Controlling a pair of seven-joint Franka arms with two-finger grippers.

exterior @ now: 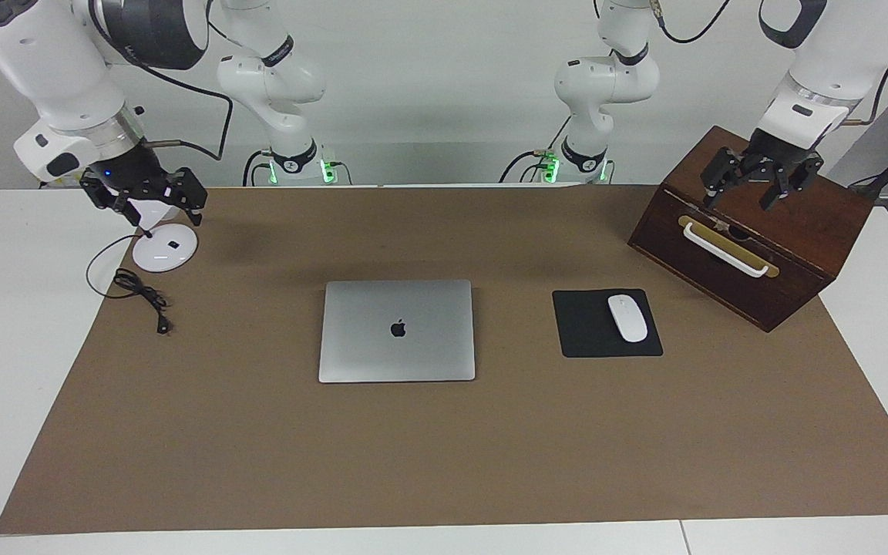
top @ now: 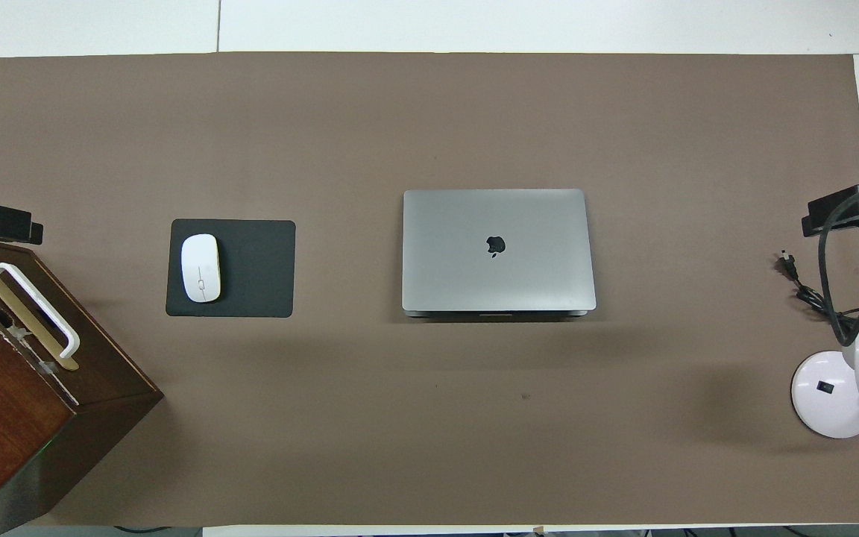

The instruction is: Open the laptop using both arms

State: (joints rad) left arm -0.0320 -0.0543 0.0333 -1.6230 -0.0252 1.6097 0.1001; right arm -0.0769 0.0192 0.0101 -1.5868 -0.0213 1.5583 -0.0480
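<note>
The silver-grey laptop (exterior: 398, 330) (top: 496, 250) lies shut and flat on the middle of the brown mat, apple logo up. Its thin opening edge faces the robots. My left gripper (exterior: 741, 202) hangs open over the wooden box at the left arm's end of the table, well away from the laptop. My right gripper (exterior: 168, 218) hangs open over the black cable at the right arm's end, also well away from it. Neither gripper holds anything. Only the grippers' dark tips show at the sides of the overhead view.
A dark wooden box (exterior: 768, 231) (top: 19, 388) with a white handle stands at the left arm's end. Between it and the laptop, a white mouse (exterior: 627, 317) rests on a black mouse pad (exterior: 590, 339). A white lamp base (exterior: 165, 248) and black cable (exterior: 139, 297) lie at the right arm's end.
</note>
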